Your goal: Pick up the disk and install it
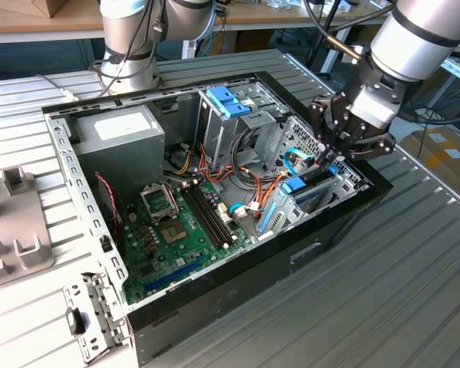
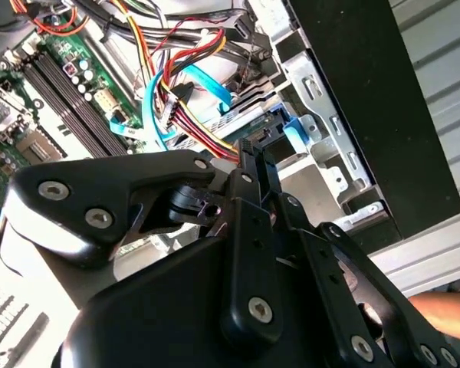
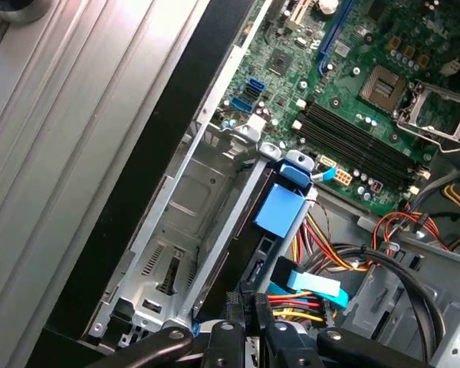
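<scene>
The gripper (image 1: 327, 159) is down inside the open case (image 1: 337, 222), at the drive cage (image 3: 188, 230) by the exterior view's right wall. Its fingers (image 2: 254, 165) are closed narrowly on the disk (image 3: 280, 208), which stands on edge in the cage beside the cables (image 3: 322, 287).

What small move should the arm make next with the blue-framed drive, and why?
Probably a short, slow push of the blue-framed black disk along the grey drive cage: the gripper hangs at the disk's end, the disk stands on edge beside the cage wall, and red and yellow cables crowd its other side.
</scene>
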`<move>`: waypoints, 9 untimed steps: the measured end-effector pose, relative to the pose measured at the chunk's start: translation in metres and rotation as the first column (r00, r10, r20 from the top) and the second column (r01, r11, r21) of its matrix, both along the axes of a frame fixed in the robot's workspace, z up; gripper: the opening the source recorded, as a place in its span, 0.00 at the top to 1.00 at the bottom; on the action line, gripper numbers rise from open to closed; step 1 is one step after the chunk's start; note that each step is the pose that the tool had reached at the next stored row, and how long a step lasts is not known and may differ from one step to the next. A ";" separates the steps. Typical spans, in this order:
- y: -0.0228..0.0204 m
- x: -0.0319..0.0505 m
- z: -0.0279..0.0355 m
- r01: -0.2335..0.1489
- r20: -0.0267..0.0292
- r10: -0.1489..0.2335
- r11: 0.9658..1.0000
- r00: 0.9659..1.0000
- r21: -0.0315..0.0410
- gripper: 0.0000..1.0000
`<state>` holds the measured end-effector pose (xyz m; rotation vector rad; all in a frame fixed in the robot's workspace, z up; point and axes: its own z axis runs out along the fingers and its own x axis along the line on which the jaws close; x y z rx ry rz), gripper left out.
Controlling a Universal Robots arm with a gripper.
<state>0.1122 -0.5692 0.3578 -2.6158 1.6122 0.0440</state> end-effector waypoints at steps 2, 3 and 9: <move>0.0000 0.0000 -0.0001 0.021 0.000 -0.021 1.000 1.000 0.000 0.83; 0.0000 0.0000 -0.0002 0.034 0.000 -0.034 0.999 0.999 0.000 0.83; 0.0000 0.0000 -0.0005 0.098 0.000 -0.098 0.995 0.995 0.000 0.83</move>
